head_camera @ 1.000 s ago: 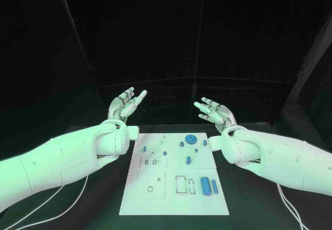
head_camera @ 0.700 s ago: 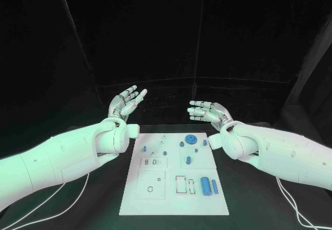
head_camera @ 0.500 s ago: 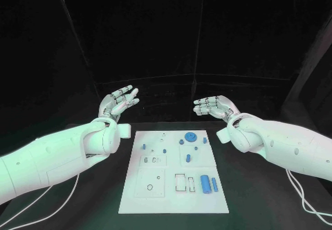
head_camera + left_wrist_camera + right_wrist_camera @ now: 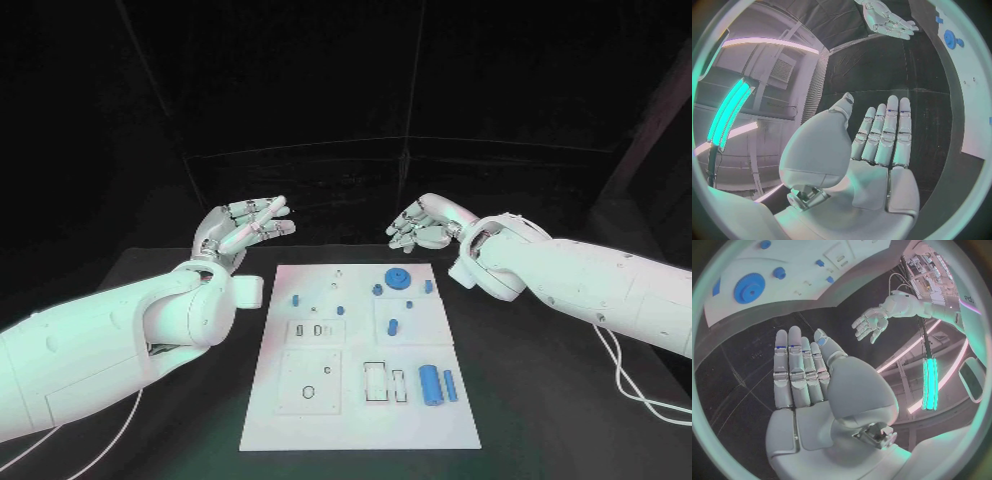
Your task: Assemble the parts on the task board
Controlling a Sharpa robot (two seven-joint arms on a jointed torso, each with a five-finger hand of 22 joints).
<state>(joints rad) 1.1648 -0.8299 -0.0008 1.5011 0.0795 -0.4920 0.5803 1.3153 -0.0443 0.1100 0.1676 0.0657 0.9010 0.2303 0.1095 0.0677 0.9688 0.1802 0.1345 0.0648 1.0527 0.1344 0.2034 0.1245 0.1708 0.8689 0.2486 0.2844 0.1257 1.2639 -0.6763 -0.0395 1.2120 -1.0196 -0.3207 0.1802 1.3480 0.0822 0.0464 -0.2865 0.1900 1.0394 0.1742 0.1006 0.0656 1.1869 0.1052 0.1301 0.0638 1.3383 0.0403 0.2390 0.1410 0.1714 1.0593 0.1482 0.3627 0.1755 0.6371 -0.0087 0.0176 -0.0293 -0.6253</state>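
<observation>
Both hands empty above the task board

Left hand (image 4: 238,229) and right hand (image 4: 423,228) hold nothing, fingers apart; the blue cylinder (image 4: 428,384) looks light, stiff, smooth: pinch its sides.

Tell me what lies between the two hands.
Nothing: in the head view, only bare dark background separates the left hand from the right hand, beyond the task board.
</observation>
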